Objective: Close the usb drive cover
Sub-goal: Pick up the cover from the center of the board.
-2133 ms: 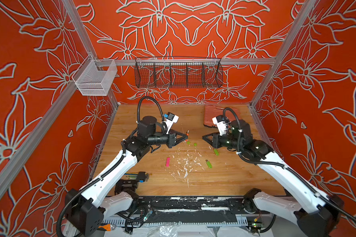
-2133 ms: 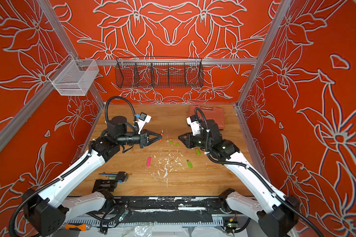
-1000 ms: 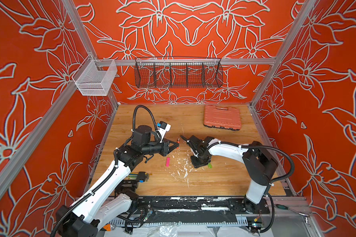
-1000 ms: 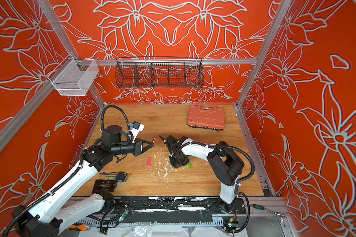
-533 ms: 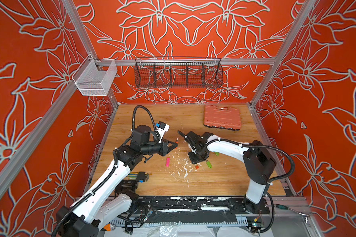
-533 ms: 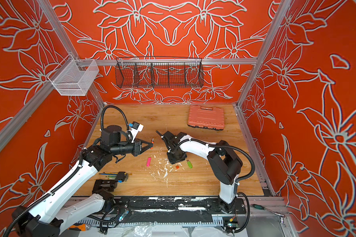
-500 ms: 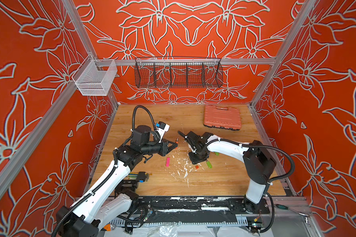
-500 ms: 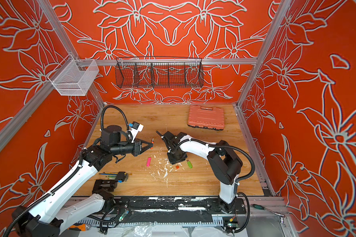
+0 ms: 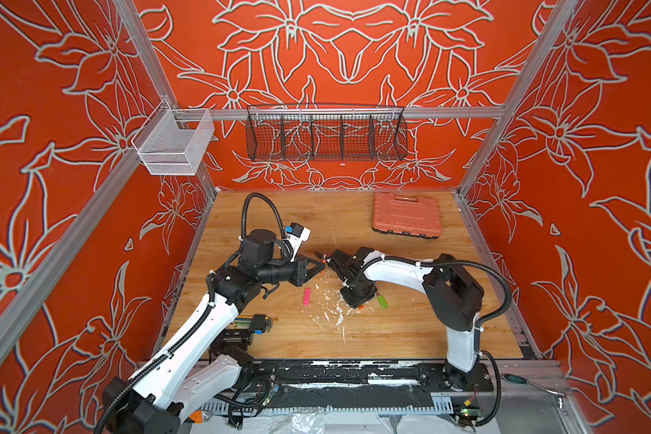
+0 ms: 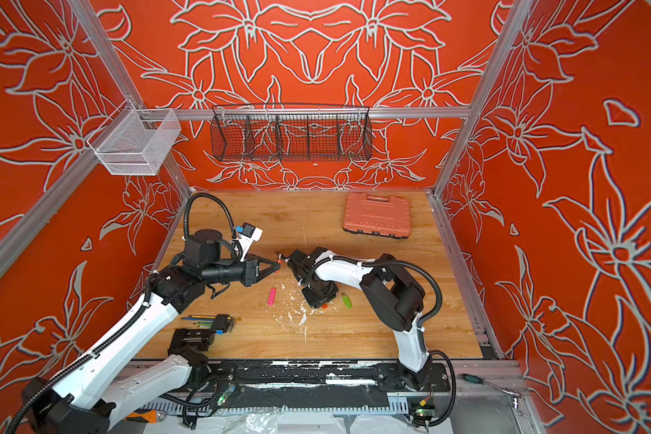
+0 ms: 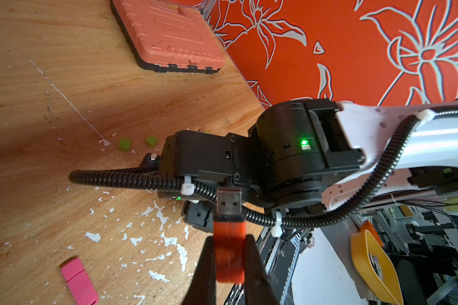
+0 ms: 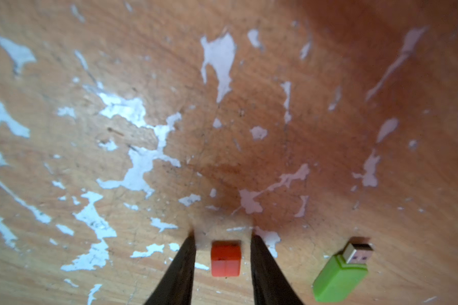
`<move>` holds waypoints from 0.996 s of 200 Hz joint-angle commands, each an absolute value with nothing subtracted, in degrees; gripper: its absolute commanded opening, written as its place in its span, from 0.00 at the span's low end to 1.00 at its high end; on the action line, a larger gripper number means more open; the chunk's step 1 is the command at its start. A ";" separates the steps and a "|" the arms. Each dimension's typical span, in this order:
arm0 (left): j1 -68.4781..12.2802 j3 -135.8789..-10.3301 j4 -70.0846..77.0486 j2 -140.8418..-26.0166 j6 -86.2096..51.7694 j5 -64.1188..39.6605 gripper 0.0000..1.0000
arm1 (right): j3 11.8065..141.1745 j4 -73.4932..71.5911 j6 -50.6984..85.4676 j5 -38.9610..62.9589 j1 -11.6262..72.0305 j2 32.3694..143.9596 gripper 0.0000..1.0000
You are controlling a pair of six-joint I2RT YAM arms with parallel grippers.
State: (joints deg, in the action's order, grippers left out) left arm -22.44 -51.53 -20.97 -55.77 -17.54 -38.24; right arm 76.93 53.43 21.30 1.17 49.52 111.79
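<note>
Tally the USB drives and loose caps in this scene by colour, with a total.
Orange: 2, orange drive and orange cap
Green: 4, two green drives and two green caps
Pink: 1, pink drive
Total: 7

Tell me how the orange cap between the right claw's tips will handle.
The cap looks like small, boxy plastic: probably stiff and light. Flat-sided, it should not roll, but may skid if the right claw closes off-centre.
</note>
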 commanded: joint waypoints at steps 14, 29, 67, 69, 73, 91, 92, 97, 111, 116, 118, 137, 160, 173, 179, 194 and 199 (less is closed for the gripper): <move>-21.97 -52.02 -21.02 -54.78 -16.94 -39.21 0.05 | 76.48 55.33 21.69 -0.42 49.83 112.78 0.37; -21.97 -51.95 -20.83 -54.88 -16.92 -39.22 0.05 | 76.29 55.01 22.18 0.29 49.76 112.77 0.35; -21.97 -52.09 -20.66 -55.28 -16.87 -39.53 0.05 | 75.36 54.49 22.50 1.21 49.77 112.15 0.30; -21.97 -52.11 -20.70 -55.35 -16.87 -39.52 0.05 | 75.33 54.54 22.57 1.25 49.79 112.15 0.29; -21.97 -52.12 -20.67 -55.37 -16.82 -39.53 0.05 | 75.40 54.64 22.59 1.31 49.80 112.23 0.29; -21.96 -52.14 -20.50 -55.37 -16.87 -39.59 0.05 | 75.31 54.88 22.91 1.40 49.75 112.35 0.27; -21.97 -52.13 -20.49 -55.37 -16.87 -39.57 0.05 | 75.32 54.91 22.93 1.36 49.79 112.34 0.27; -21.97 -52.25 -20.56 -55.37 -16.87 -39.63 0.05 | 75.32 55.09 23.02 1.11 49.83 112.27 0.27; -21.97 -52.23 -20.57 -55.28 -16.87 -39.55 0.05 | 75.01 55.10 23.11 0.57 49.82 111.98 0.25; -21.93 -52.15 -20.51 -55.28 -16.83 -39.55 0.05 | 75.02 55.26 23.35 0.21 49.76 111.90 0.25; -21.96 -52.15 -20.49 -55.28 -16.84 -39.55 0.05 | 75.03 55.28 23.37 0.12 49.81 111.82 0.24; -21.97 -52.21 -20.09 -55.54 -16.87 -39.79 0.05 | 74.73 54.88 23.71 -0.71 49.78 110.84 0.21; -21.96 -52.20 -19.95 -56.07 -16.94 -40.29 0.05 | 73.66 52.60 24.17 -2.19 49.76 107.51 0.17; -21.97 -51.97 -19.74 -56.07 -17.22 -40.58 0.05 | 72.68 50.56 24.27 -2.98 49.61 104.27 0.16; -21.97 -51.70 -19.43 -56.07 -17.39 -40.77 0.05 | 72.14 49.18 23.88 -2.99 49.49 102.49 0.16; -21.97 -51.57 -18.92 -56.07 -17.64 -41.03 0.05 | 70.78 45.81 23.24 -2.62 48.78 97.87 0.16; -21.97 -51.40 -18.55 -56.07 -17.89 -41.27 0.05 | 70.22 44.44 23.04 -2.19 48.60 96.22 0.16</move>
